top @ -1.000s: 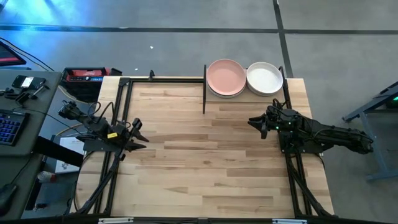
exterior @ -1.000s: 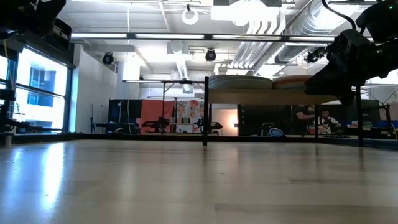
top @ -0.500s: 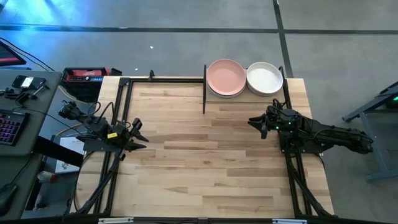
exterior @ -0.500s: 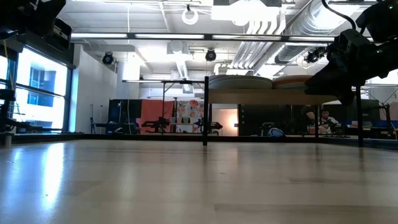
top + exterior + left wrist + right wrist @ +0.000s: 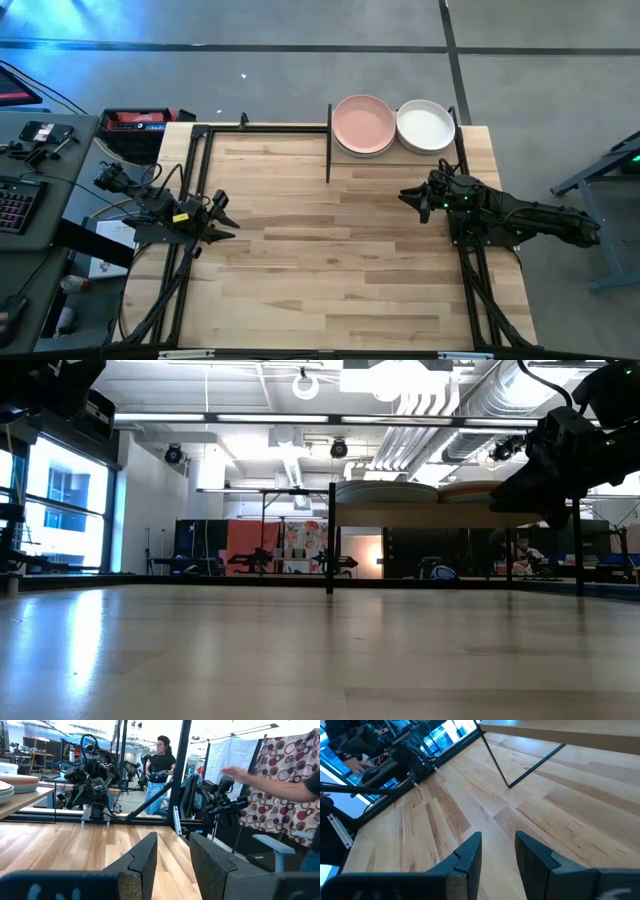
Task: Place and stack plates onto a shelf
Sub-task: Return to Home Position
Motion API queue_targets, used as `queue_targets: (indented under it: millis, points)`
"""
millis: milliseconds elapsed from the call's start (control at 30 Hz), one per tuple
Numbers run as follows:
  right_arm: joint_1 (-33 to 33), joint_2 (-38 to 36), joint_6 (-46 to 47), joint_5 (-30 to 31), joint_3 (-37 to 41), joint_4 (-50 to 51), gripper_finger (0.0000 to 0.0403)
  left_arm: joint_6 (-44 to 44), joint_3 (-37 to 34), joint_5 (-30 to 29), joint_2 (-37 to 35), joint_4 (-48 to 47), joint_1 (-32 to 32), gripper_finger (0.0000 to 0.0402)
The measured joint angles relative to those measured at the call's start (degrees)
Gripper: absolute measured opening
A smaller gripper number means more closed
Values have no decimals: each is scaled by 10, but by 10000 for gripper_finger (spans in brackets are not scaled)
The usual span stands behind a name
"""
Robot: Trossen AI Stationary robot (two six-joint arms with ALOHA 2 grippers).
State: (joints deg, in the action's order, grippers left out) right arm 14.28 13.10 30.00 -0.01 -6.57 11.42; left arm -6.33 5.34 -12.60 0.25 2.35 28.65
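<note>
Pale slatted tabletop (image 5: 330, 270) spans the view; at its far edge the shelf (image 5: 430, 515) carries two stacks side by side, a pink plate (image 5: 363, 124) topping one, a white plate (image 5: 426, 126) the other; left gripper (image 5: 222, 214) sits folded high at the left edge, right gripper (image 5: 407, 196) near the right edge just before the shelf; both point inward, fingers slightly parted, holding nothing
</note>
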Motion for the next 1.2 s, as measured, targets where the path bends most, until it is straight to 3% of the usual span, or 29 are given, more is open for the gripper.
queue_targets:
  millis: [667,1200]
  points:
    - [0,-9,0,0,0,0,100,0,0,0,0,0,-4,106]
    - [0,-69,0,0,-1,1,100,0,0,0,0,0,-86,106]
